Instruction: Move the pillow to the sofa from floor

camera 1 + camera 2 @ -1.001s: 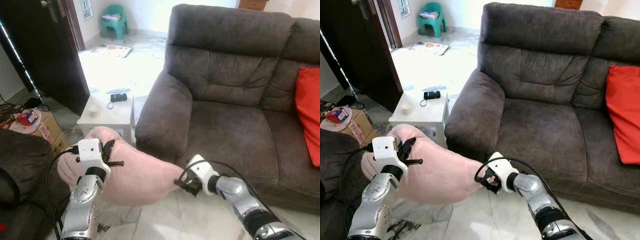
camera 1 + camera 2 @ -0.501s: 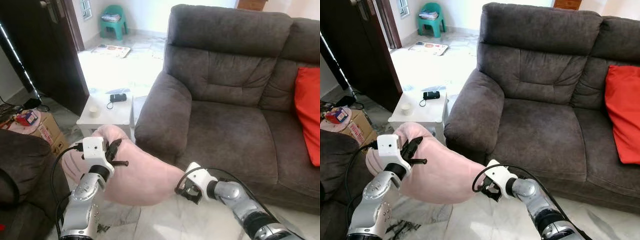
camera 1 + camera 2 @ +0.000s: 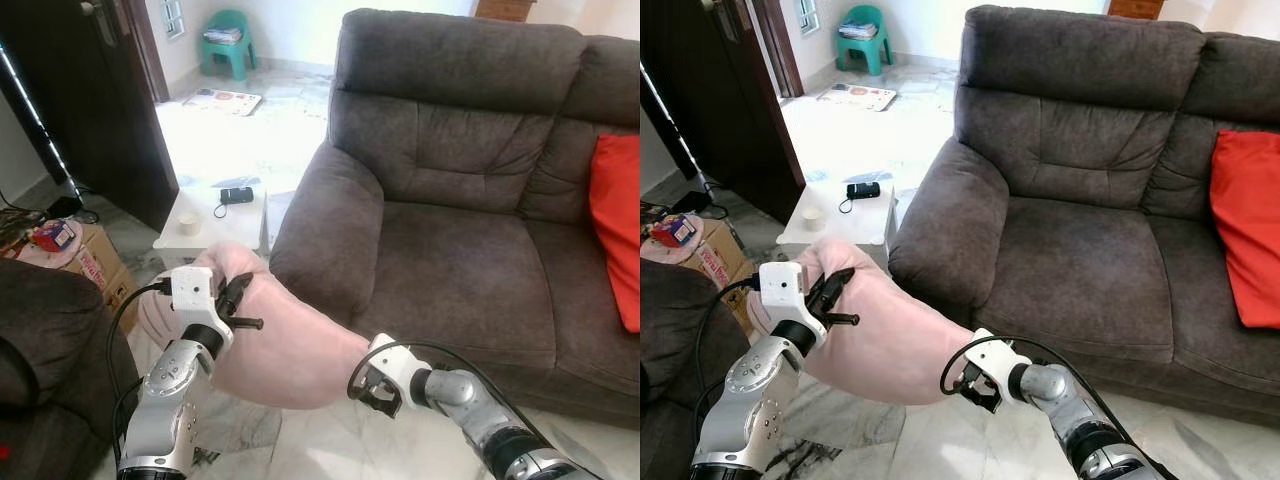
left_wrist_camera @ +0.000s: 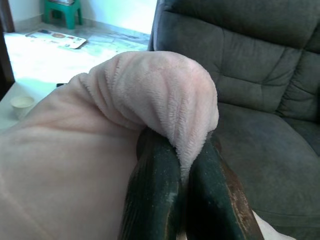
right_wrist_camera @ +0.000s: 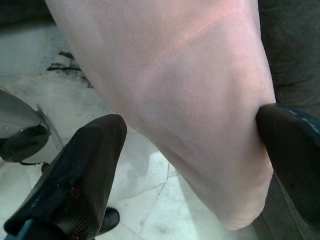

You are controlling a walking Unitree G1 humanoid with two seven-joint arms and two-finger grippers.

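Observation:
A soft pink pillow (image 3: 290, 350) hangs above the floor, just in front of the left armrest of the dark grey sofa (image 3: 450, 250). My left gripper (image 3: 234, 302) is shut on a fold at the pillow's upper left end; in the left wrist view the fingers (image 4: 155, 190) pinch the plush fabric (image 4: 150, 90). My right gripper (image 3: 372, 388) is at the pillow's lower right end. Its fingers (image 5: 85, 160) stand wide apart around the pillow (image 5: 200, 100). One finger presses into the pillow and the other is clear of it.
A white side table (image 3: 215, 225) with a small cup and a black device stands beside the armrest. A red cushion (image 3: 615, 220) lies on the sofa's right. A cardboard box (image 3: 85, 260), a dark armchair (image 3: 40, 330) and a dark door (image 3: 90, 100) are to the left.
The pillow has risen a little and shifted right toward the armrest. My left gripper moved up and right with it, and the right gripper sank slightly toward the floor.

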